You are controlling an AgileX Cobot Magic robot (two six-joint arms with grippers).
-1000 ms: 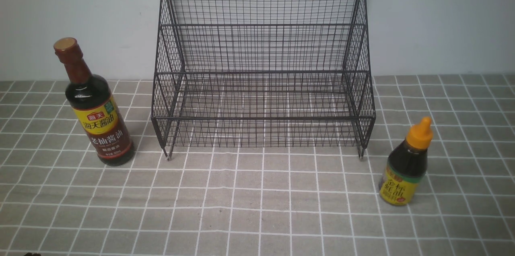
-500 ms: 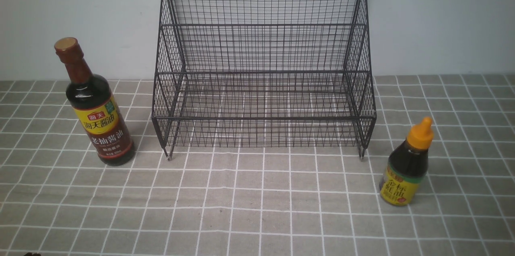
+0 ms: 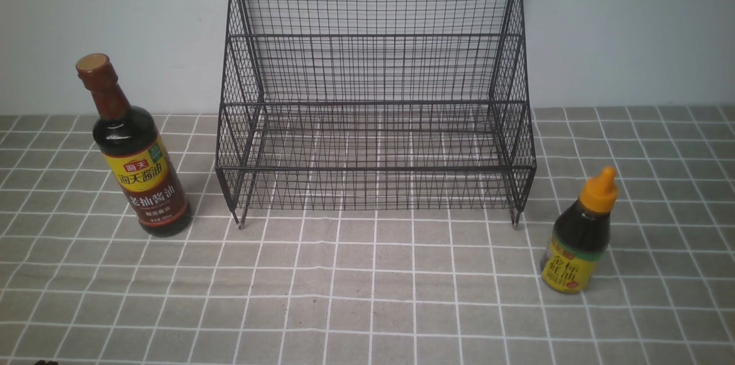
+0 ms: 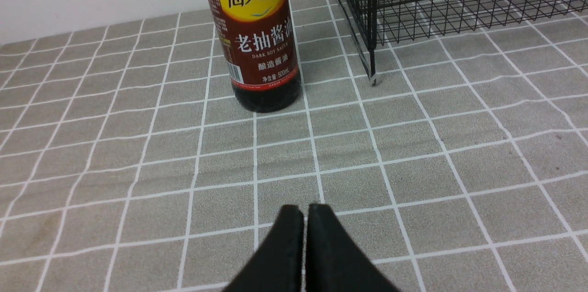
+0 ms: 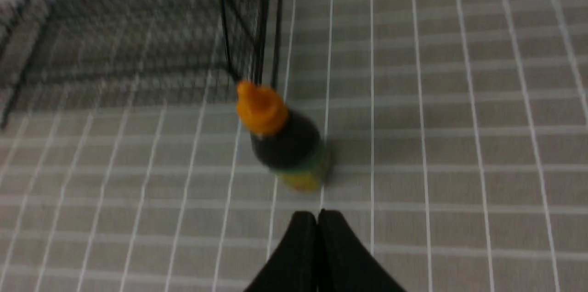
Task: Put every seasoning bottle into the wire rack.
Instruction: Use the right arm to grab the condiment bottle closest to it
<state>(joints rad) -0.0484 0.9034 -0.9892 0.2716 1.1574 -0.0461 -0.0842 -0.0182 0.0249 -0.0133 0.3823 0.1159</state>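
Observation:
The black wire rack (image 3: 373,95) stands at the back middle against the wall, both tiers bare. Left of it stands the tall seasoning bottle (image 3: 135,161) with a brown-red cap and yellow-and-maroon label. The short seasoning bottle (image 3: 580,239) with an orange nozzle stands right of the rack's front foot. In the left wrist view my left gripper (image 4: 305,209) is shut and holds nothing, some way short of the tall bottle (image 4: 259,39). In the right wrist view my right gripper (image 5: 317,214) is shut on nothing, still well short of and above the short bottle (image 5: 287,145). Neither gripper shows in the front view.
A grey tablecloth (image 3: 367,296) with a white grid covers the table. A pale wall (image 3: 631,26) rises right behind the rack. The rack's front corner leg (image 4: 373,69) stands close beside the tall bottle.

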